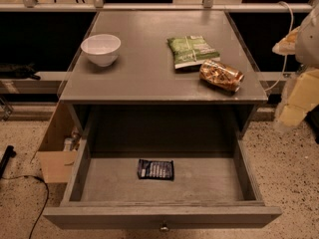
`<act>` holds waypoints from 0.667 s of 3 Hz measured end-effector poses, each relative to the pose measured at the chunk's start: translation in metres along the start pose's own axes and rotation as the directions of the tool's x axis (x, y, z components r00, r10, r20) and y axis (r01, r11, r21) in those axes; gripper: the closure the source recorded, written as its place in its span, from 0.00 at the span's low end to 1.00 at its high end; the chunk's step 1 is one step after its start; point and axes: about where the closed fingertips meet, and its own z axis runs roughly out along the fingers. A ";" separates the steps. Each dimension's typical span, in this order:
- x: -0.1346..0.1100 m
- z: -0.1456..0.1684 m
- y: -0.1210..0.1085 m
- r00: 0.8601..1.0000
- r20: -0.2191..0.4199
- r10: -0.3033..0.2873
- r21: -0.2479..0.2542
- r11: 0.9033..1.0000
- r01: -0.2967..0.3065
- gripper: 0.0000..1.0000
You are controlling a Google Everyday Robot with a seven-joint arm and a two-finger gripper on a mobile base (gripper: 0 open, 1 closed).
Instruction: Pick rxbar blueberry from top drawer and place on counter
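Rxbar blueberry [155, 169] is lying flat on the floor of the pulled-out top drawer [162, 217], slightly left of centre. White bowl [101, 49], green bag [192, 51] and orange-brown packet [221, 75] are resting on the tabletop [144, 78]. Hand [298, 101] is hanging right of the cabinet; it is wide open.

Dim warm light from overhead. The bench [144, 78] is evenly lit with a faint sheen; the white bowl [101, 48] is the brightest spot. Glare streaks on the orange-brown packet [222, 75]. The top drawer [164, 217] is shadowed at the back, floor half lit, so the rxbar blueberry [155, 169] reads almost black. My tool [294, 108] hangs pale at the right edge, beside the bench.
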 end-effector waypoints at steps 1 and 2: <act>-0.007 0.028 0.019 0.998 0.058 0.029 -0.061 0.998 -0.026 0.00; -0.016 0.075 0.056 0.984 0.161 0.080 -0.176 0.983 -0.051 0.00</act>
